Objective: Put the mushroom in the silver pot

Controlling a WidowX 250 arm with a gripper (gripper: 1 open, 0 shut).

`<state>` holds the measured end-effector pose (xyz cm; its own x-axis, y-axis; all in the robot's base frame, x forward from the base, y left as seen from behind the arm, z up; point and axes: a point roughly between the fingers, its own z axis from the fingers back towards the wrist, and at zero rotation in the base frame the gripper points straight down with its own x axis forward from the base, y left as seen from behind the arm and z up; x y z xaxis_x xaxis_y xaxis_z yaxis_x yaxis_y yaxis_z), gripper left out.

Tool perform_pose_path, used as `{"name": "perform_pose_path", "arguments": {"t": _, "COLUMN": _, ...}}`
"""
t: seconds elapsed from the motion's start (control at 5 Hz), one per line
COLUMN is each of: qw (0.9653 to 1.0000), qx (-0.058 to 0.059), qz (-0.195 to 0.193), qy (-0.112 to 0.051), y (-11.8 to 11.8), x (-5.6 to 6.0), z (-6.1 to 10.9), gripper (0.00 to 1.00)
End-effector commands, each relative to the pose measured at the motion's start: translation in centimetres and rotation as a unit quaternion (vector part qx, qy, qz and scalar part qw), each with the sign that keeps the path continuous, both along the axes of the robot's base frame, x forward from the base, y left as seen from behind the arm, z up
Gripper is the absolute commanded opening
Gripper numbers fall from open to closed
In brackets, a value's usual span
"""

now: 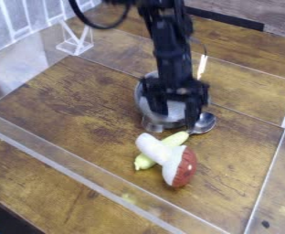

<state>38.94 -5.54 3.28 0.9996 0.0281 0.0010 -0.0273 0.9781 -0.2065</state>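
Wooden plank table [59, 101], clear acrylic barrier [72, 178]

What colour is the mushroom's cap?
Glossy red-brown on the mushroom; the single camera view shows it.

Light: soft, even, fairly bright.
Glare: pale sheen on my brown wooden tabletop [59, 101] and clear plastic wall [72, 174].
Sharpness: low, grainy; my black arm [170, 46] slightly blurred.
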Motion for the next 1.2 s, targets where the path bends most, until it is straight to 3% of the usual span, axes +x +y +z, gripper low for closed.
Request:
{"name": "perform_pose_path", "arguments": {"t": 0.0, "qw": 0.9995, "qx": -0.003, "qz": -0.005, "qy": -0.032, "y": 0.4, "x": 0.5, "z": 2.4, "gripper": 1.00}}
{"name": "perform_pose_path", "arguments": {"t": 0.2, "qw": 0.9995, "qx": -0.005, "qz": -0.002, "qy": -0.031, "y": 1.3, "x": 0.4, "z": 2.7, "gripper": 1.00}}
{"name": "perform_pose_path", "arguments": {"t": 0.6, "qw": 0.9993, "qx": -0.005, "qz": 0.015, "qy": -0.033, "y": 4.1, "x": 2.2, "z": 4.2, "gripper": 1.00}}
{"name": "perform_pose_path", "arguments": {"t": 1.0, "qw": 0.9993, "qx": -0.013, "qz": -0.017, "qy": -0.030, "y": 2.9, "x": -0.5, "z": 2.8, "gripper": 1.00}}
